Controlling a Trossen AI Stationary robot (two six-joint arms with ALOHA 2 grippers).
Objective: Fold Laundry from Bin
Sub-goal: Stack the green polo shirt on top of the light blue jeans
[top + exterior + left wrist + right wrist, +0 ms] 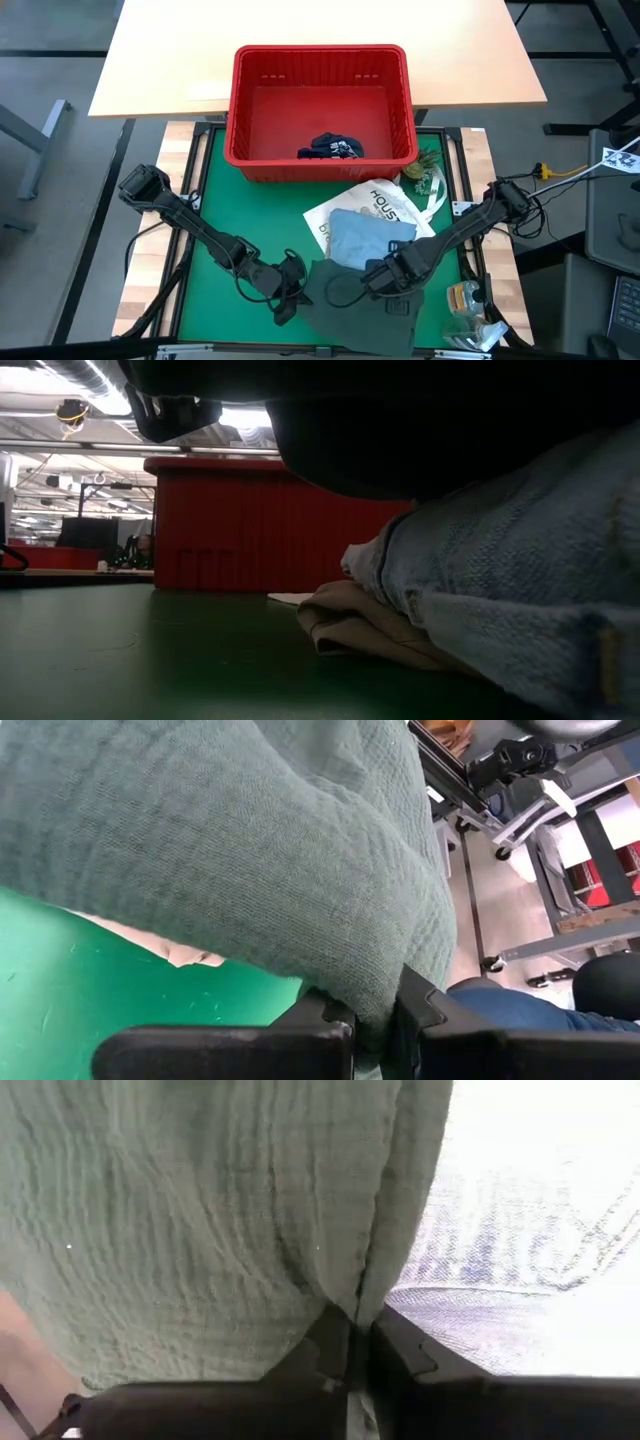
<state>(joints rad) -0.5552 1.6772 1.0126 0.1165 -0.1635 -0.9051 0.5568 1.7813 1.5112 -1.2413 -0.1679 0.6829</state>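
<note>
A dark olive-green garment (350,310) stretches between my two grippers over the green mat's near edge. My left gripper (290,292) is shut on its left end, my right gripper (388,282) on its right end. Just beyond lies a light blue shirt (365,238) on a white printed tote bag (378,198). A beige garment (350,622) lies under the blue one. The red bin (320,52) stands at the mat's far side with navy shorts (332,148) on its floor. My left gripper pinches a bunched fold of the olive garment (378,995) between its two fingers, coming in slanting downward. The cloth bulges out from the fingers, lifted above the mat there. My right gripper pinches a gathered fold (362,1295) of the same garment from above, fingers pointing down. The cloth spreads away in creases, over the light blue shirt (520,1260).
A wooden table (320,25) stands behind the bin. A small green thing (425,170) lies at the bin's right corner. Small bottles and clutter (468,305) sit at the near right, on the mat's edge. Bare green mat (230,200) lies to the left.
</note>
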